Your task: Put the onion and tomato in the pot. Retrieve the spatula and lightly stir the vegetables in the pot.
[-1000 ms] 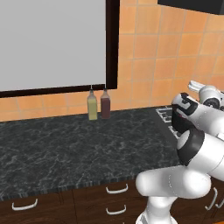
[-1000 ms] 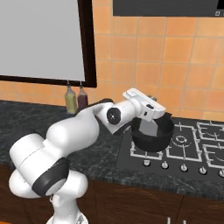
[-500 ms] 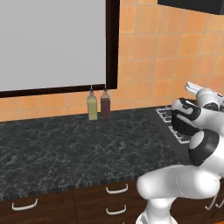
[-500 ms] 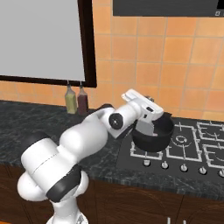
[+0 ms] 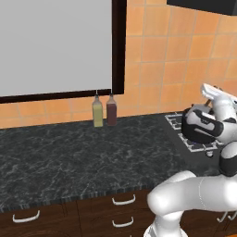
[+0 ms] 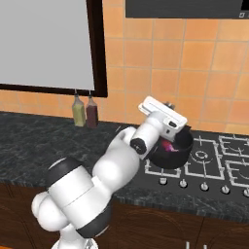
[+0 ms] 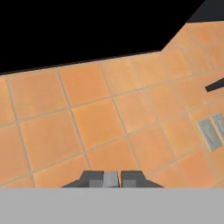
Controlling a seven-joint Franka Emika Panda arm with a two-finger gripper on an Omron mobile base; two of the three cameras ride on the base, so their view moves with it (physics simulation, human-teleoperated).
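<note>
In the right base view the pot (image 6: 171, 151) sits right of centre, on the near left burner of the hob (image 6: 214, 163), with the white hand directly over its rim. Something reddish-magenta shows inside the pot against its far wall; whether it is the tomato cannot be told at this size. In the left base view the pot (image 5: 200, 126) lies at the right edge, largely behind the arm's wrist.

In the hand view the gripper (image 7: 111, 178) sits at lower centre — its two dark fingers (image 7: 92, 179) are drawn close together with a narrow pale grey strip between them. It cannot be told for certain from the pictures what that strip is. The camera looks onto the orange wall tiles (image 7: 100, 122), with a black panel (image 7: 87, 30) across the top of the frame.

Two bottles — one yellow-green (image 6: 78, 111), one dark red (image 6: 91, 111) — stand side by side at the left of the right base view, at the back of the dark marbled counter (image 5: 69, 157), below the framed grey panel (image 5: 55, 44).
</note>
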